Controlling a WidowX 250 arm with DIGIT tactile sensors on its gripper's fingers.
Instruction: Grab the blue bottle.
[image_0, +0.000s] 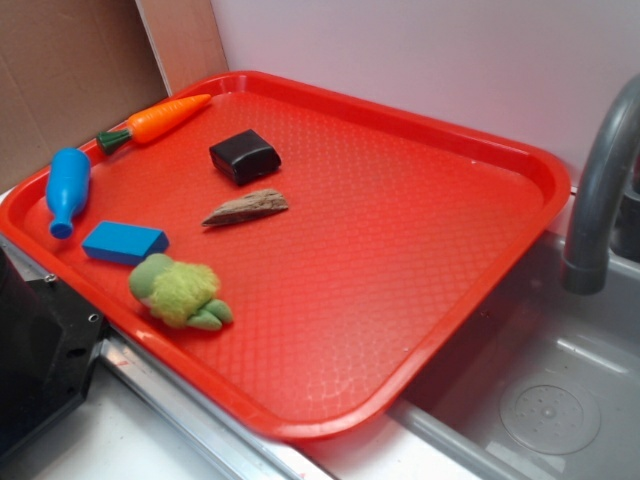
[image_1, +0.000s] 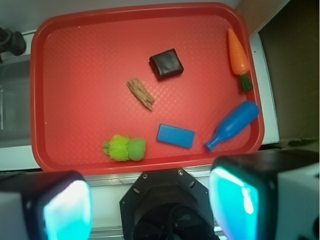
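fuzzy green plush (image_0: 180, 292), smooth round-bodied blue bottle (image_0: 67, 190) on dimpled red tray (image_0: 420, 250)

From my wrist camera I see the red tray (image_1: 55, 150) below, the blue bottle (image_1: 233, 125) lying on its side by the right rim, neck toward the blue block (image_1: 175, 136); my gripper (image_1: 150, 205) hangs spread wide, off the tray's near edge

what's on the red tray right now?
Six loose items on the red tray: blue bottle lying by the rim, carrot, blue block, dark brown block, wood piece, green plush. Their undersides are hidden.
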